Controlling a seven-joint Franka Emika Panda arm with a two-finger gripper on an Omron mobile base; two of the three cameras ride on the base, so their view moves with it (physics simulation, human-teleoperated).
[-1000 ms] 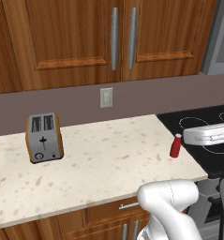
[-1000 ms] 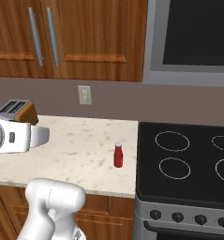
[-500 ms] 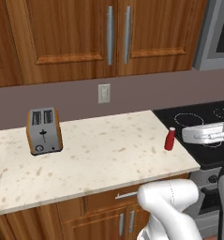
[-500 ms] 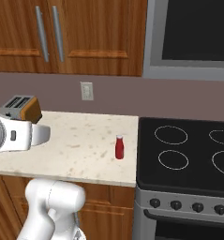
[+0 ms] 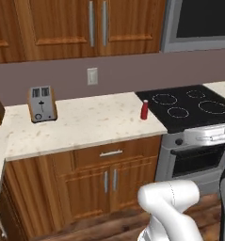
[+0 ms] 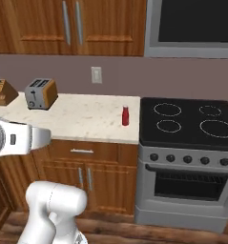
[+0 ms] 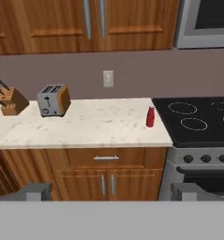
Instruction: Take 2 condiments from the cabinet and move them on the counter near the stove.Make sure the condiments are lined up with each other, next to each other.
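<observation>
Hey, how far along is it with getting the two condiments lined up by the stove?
One looks done: the red bottle stands on the counter beside the stove. Nothing is in hand; the gripper is open and empty. Left: a second condiment to set next to it.

A mauve wall (image 6: pixel 48 71) with an outlet (image 6: pixel 97 75) is running under wood cupboards (image 5: pixel 62 23); plank floor (image 6: pixel 115 231) is showing below.

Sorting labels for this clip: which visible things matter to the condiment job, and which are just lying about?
Belongs to the job:
red bottle, standing on the counter beside the stove
gripper, open and empty

Just lying about:
toaster
knife block
microwave
wall outlet
</observation>
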